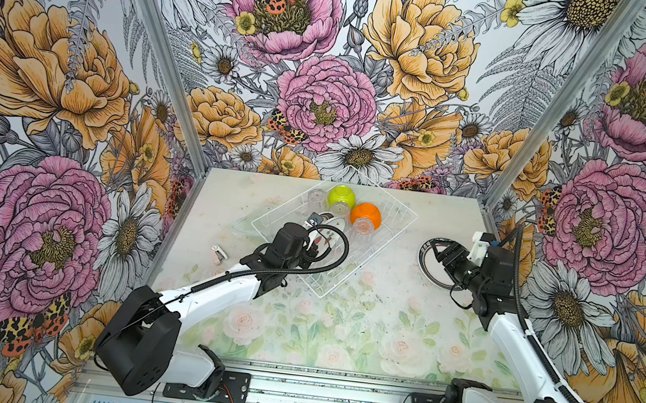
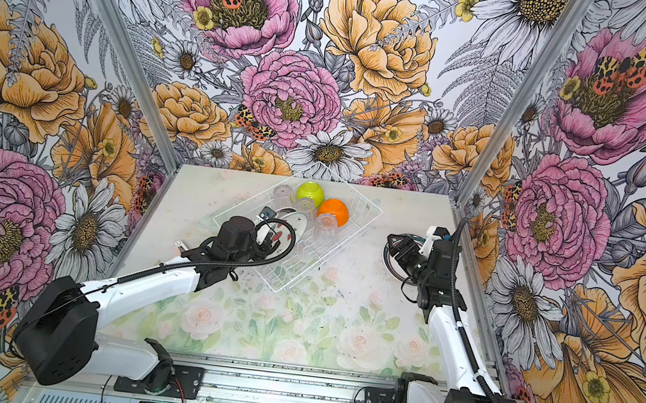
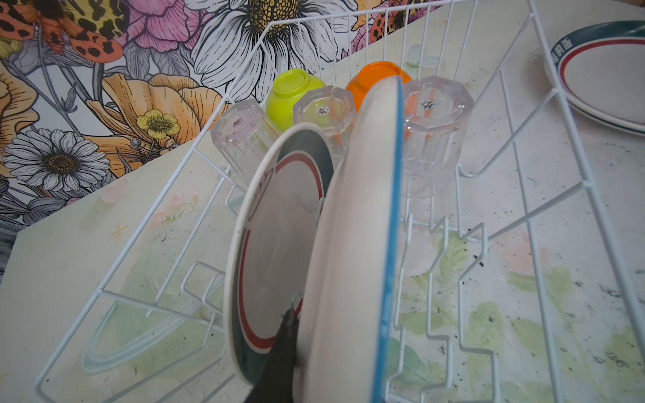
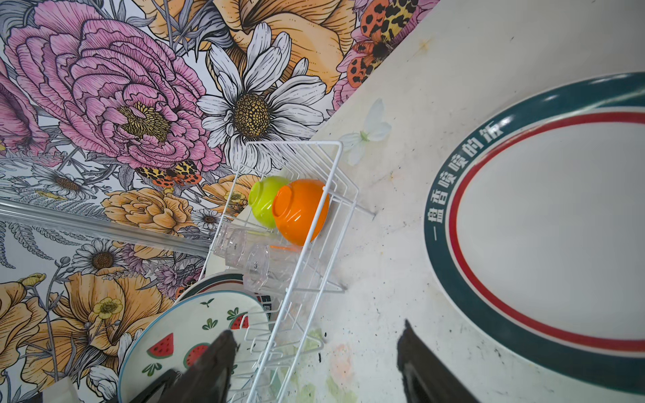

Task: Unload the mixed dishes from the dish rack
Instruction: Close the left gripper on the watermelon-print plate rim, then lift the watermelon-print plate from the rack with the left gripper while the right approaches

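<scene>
Dish rack (image 1: pixel 369 255), middle of tabletop (image 1: pixel 339 330). Your left fingers (image 3: pixel 284 349) at its upright blue-rimmed watermelon plate (image 3: pixel 352 244): one shows against the back, the other over the front; they grip it. Your right fingers (image 4: pixel 419 356): spread, empty, beside a teal-banded plate (image 4: pixel 541 226) cut off at frame edge.

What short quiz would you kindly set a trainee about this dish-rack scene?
1. True or false: the orange bowl sits upside down inside the dish rack.
2. How many clear tumblers stand upside down in the rack? A) two B) three C) four
3. Fill in: the ___ gripper is open, with nothing between its jaws, near the teal-rimmed plates that lie on the table outside the rack.
Key: 1 true; 2 B; 3 right.
</scene>
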You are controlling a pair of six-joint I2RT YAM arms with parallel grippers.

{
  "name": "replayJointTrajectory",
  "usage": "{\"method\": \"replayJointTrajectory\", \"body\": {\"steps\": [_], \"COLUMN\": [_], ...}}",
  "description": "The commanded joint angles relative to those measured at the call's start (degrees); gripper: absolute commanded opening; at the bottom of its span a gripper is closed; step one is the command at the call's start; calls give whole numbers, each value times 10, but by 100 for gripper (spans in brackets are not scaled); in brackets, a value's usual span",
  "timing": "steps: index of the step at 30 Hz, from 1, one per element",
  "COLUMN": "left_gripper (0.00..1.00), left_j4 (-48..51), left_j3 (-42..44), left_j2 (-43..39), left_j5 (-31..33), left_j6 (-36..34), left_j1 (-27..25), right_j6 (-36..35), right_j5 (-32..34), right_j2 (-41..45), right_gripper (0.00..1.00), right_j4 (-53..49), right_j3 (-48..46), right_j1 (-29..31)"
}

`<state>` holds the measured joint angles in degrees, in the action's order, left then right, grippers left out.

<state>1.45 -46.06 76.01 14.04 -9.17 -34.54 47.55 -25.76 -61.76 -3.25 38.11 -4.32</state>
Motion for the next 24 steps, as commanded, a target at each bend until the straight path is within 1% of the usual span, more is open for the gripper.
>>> {"method": "replayJointTrajectory", "body": {"steps": [1,6,10,11,13,17,24], "left_gripper": [6,5,4,4,0,0,0], "left_j4": [-93,-93,-90,-85,-74,-62,-56], "left_j3": [-5,-8,-6,-8,-13,-21,-33], "left_j2": [-45,-59,-80,-88,-99,-113,-122], "left_j5": [21,3,-2,-1,2,25,25], "left_j6": [46,56,65,68,67,64,89], "left_j1": [22,28,21,17,8,-15,-46], "right_j6": [8,9,7,8,7,5,14], "right_j5": [-1,2,2,2,1,-5,-11], "right_j2": [15,30,56,64,79,104,147], "right_gripper": [74,74,74,74,74,74,74], "right_j4": [-2,-2,-2,-1,-1,-1,-1], "right_j3": [16,8,-7,-11,-18,-25,-31], "right_j1": [7,14,19,20,23,25,41]}}
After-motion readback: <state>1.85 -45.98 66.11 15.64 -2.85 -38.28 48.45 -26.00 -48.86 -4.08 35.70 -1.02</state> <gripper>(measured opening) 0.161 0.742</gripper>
